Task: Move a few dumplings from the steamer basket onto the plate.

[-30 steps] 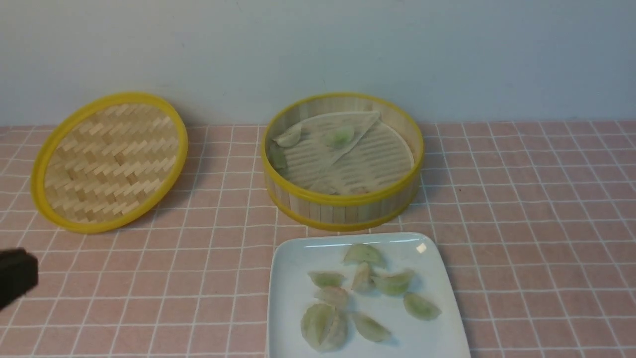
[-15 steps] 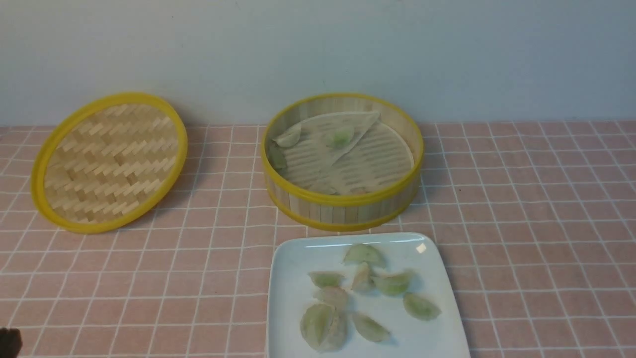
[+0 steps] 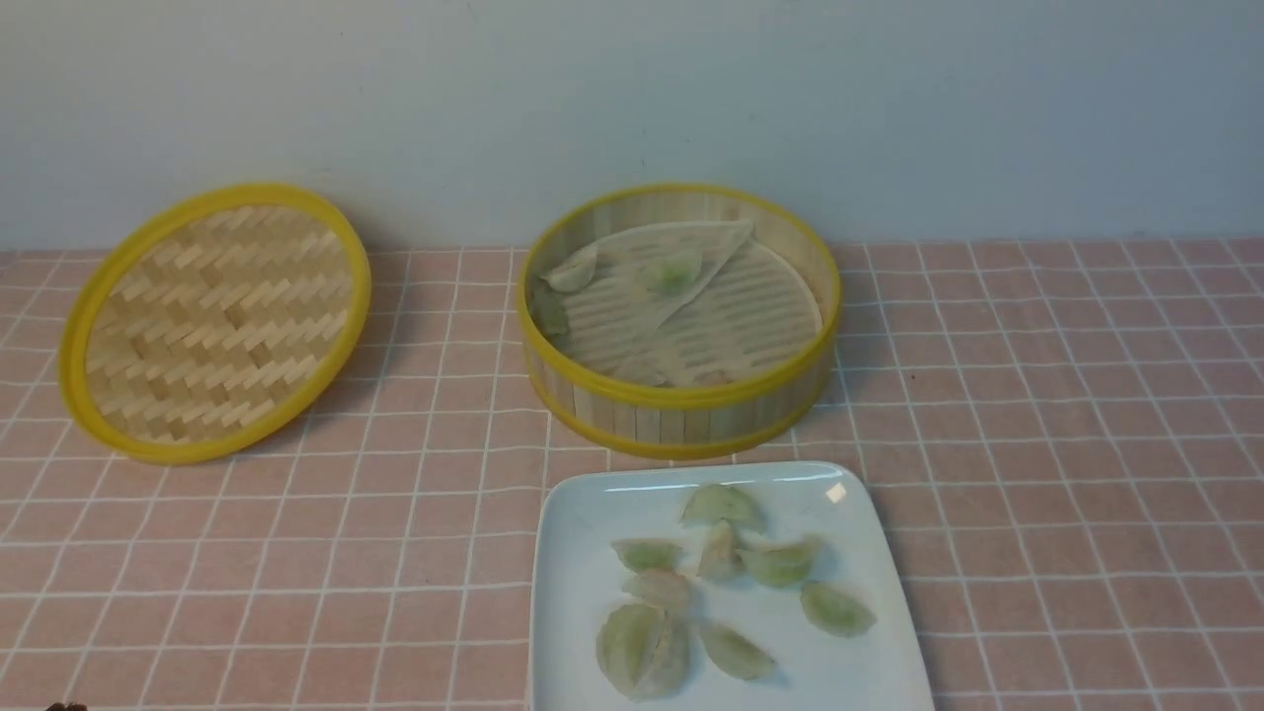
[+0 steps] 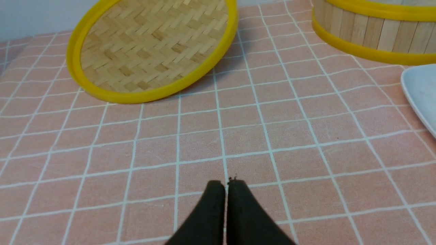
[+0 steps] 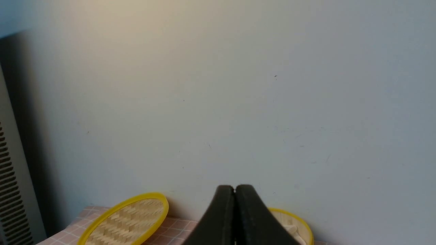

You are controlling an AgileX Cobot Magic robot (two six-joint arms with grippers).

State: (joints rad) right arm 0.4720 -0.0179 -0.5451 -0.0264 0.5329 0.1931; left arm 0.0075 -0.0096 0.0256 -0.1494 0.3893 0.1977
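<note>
The steamer basket stands at mid-table near the wall. Inside it, three dumplings lie on or beside a pale folded liner. In front of it, the white square plate holds several dumplings. Neither arm reaches into the front view. My left gripper is shut and empty, low over the pink cloth to the left of the plate. The basket is further ahead and to its right. My right gripper is shut and empty, raised and facing the wall, with the basket beyond it.
The woven bamboo lid with a yellow rim leans tilted at the back left, also seen as the lid and the lid. A pink checked cloth covers the table. A pale wall closes the back.
My left gripper has drawn back out of the front view at the lower left edge. Basket, plate, dumplings and lid have not moved.
</note>
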